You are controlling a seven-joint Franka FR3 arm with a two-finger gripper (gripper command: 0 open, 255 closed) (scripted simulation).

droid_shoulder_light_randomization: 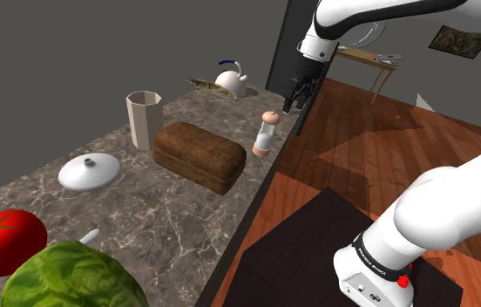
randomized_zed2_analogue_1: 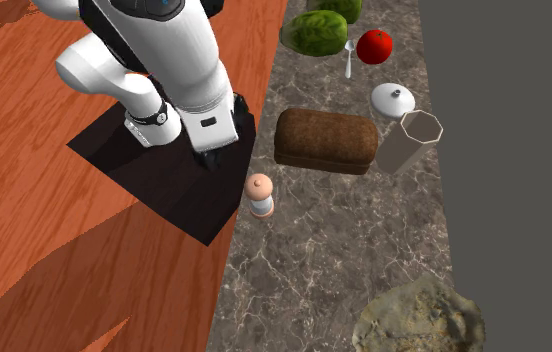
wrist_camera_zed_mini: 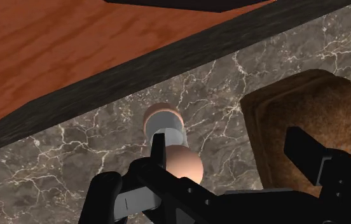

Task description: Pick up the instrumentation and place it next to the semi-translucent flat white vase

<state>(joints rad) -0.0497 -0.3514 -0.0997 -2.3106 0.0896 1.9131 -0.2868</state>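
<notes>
Small mill with pinkish round knob and clear middle [droid_shoulder_light_randomization: 266, 133] is standing upright at the marbled counter's [droid_shoulder_light_randomization: 152, 214] edge, long axis vertical, knob pointing up, near the brown bread loaf [droid_shoulder_light_randomization: 199, 155]. Black gripper [droid_shoulder_light_randomization: 298, 94] is hovering above, fingers spread, grasping nothing.

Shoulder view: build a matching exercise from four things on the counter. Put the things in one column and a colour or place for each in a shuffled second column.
Things:
1. grinder
2. loaf
3. tomato
4. vase

Descriptions:
A. red
B. dark brown
C. pale, faceted, open on top
D. peach-coloured knob, standing nearest the edge of the counter

Pairs: 1-D, 2-B, 3-A, 4-C
</notes>
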